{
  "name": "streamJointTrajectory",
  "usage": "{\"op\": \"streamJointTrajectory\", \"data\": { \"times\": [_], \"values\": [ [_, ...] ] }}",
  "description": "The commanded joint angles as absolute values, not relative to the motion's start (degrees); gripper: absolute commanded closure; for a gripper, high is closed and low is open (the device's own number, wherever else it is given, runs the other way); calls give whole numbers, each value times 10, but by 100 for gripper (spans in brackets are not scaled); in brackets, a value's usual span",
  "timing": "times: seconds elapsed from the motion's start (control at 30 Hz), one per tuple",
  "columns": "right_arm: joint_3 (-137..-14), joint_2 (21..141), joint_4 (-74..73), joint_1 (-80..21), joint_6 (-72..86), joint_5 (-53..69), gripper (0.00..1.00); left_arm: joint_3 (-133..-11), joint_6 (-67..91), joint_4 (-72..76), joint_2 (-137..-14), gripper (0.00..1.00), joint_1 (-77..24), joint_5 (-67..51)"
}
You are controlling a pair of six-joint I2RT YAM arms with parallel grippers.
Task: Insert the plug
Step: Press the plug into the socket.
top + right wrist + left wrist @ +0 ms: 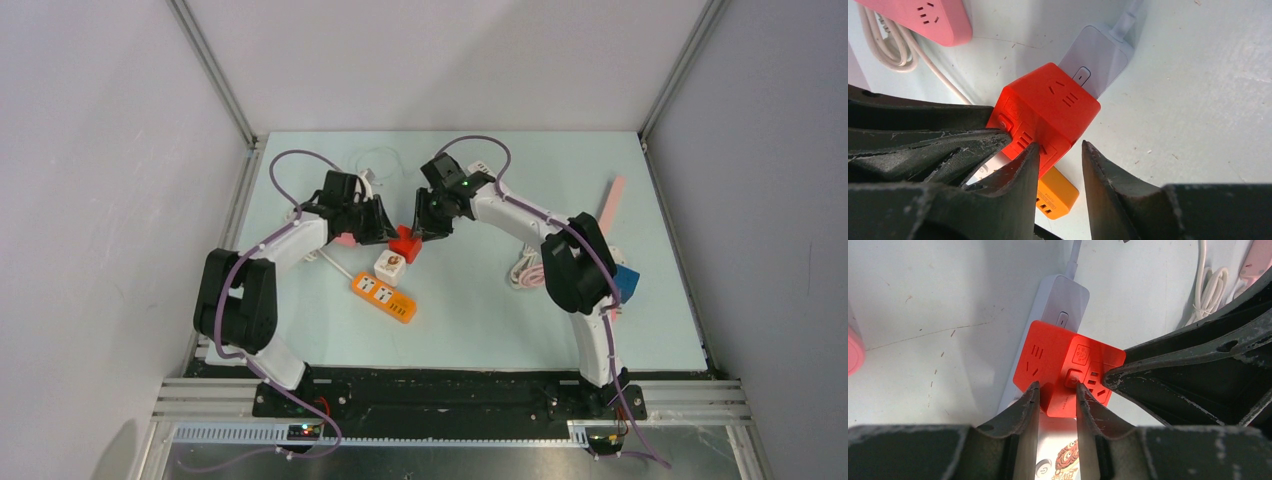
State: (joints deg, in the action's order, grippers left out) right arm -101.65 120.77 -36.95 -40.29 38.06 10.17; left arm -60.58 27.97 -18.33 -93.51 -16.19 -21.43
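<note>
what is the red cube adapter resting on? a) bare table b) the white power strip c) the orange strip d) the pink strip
b: the red cube adapter sits on the white power strip, whose switch end pokes out from under it.

The underside of the red cube (1050,362) is hidden, so where it meets the white power strip (1055,302) cannot be seen — the strip's near end vanishes beneath it, and its cable runs off the top edge. The left gripper (1057,384) has closed on the cube. A finger of the right gripper (1060,144) covers one corner of the cube. The white block (1063,465) shows only as a sliver between fingers. The orange strip (1055,192) lies mostly behind a finger; the pink strip (923,17) is cut by the picture's edge. Overhead, the right arm (575,265) covers part of the blue box (628,282) and the cable coil (525,272)
</note>
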Motion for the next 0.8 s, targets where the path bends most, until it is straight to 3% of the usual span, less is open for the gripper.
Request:
{"op": "streamJointTrajectory", "data": {
  "times": [0.0, 0.1, 0.17, 0.27, 0.6, 0.77],
  "values": [
    [-1056, 1236, -459, -402, 370, 49, 57, -615, 260, -235, -936, 88, -169, -154],
    [-1083, 1214, -461, -395, 372, 56, 47, -642, 245, -249, -921, 76, -168, -132],
    [-1086, 1192, -445, -389, 372, 63, 35, -663, 238, -258, -898, 65, -167, -111],
    [-1054, 1156, -415, -368, 373, 86, 32, -698, 234, -266, -880, 54, -159, -95],
    [-960, 1057, -400, -269, 348, 108, 30, -715, 235, -267, -842, 45, -103, -85],
    [-900, 1009, -413, -209, 306, 58, 23, -697, 236, -268, -824, 41, -76, -83]
  ]
}}
